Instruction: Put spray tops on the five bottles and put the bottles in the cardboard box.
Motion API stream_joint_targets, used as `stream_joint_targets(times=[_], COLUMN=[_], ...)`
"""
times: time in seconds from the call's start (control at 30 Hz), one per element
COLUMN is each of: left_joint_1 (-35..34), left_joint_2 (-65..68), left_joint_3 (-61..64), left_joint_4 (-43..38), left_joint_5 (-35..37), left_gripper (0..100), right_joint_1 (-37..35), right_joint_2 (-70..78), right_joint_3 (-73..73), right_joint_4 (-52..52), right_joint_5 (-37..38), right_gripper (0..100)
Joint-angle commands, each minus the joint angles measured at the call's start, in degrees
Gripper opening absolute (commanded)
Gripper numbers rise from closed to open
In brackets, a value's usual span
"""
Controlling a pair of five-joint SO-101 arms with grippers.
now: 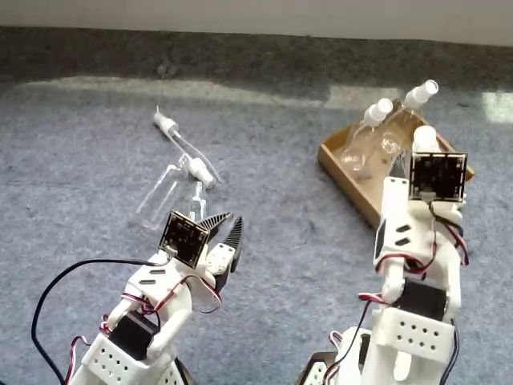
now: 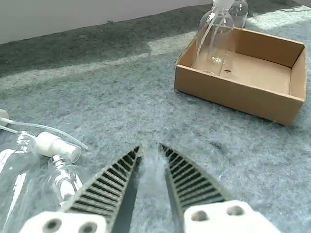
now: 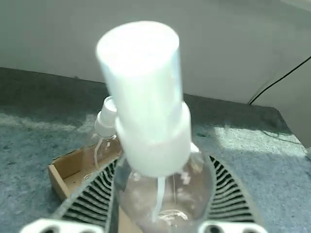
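The right tool (image 3: 163, 199) is clamped around a capped bottle (image 3: 150, 121), held upright above the cardboard box (image 1: 343, 178), where two more capped bottles (image 1: 359, 144) stand. The left tool (image 2: 150, 151) hangs partly open and empty over the tabletop (image 1: 280, 241), just beside two loose bottles (image 2: 63, 182).

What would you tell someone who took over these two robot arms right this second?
Left gripper: open and empty, over the carpet beside two uncapped bottles and loose spray tops.
Right gripper: shut on a capped bottle, held at the cardboard box.
Done: two other capped bottles are in the box.
Left: put the held bottle in the box, then cap and box the two on the carpet.
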Motion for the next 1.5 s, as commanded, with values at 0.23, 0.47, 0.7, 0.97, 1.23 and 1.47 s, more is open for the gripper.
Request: stream_joint_targets(times=[0.23, 0.47, 0.7, 0.97, 1.23, 1.47], left_joint_1=[-0.84, -0.84, -0.84, -0.84, -0.84, -0.84], left_joint_2=[-0.57, -0.57, -0.57, -0.57, -0.57, -0.48], left_joint_3=[1.01, 1.01, 1.01, 1.01, 1.01, 1.01], left_joint_4=[0.0, 0.09, 0.09, 0.09, 0.09, 0.09], left_joint_5=[0.26, 0.26, 0.26, 0.26, 0.26, 0.26], left_gripper=[1, 1, 1, 1, 1, 1], right_joint_1=[5.32, 6.64, 8.22, 8.13, 8.66, 8.92], right_joint_2=[13.85, 29.93, 44.53, 56.22, 65.98, 72.66], right_joint_3=[1.54, -0.92, -8.75, -13.58, -18.86, -25.19], right_joint_4=[-20.97, -28.35, -34.95, -44.26, -48.31, -48.31], right_joint_5=[0.44, -6.15, -12.04, -12.13, -19.34, -20.84], right_gripper=[12.3, 12.3, 12.3, 12.3, 12.3, 12.3])
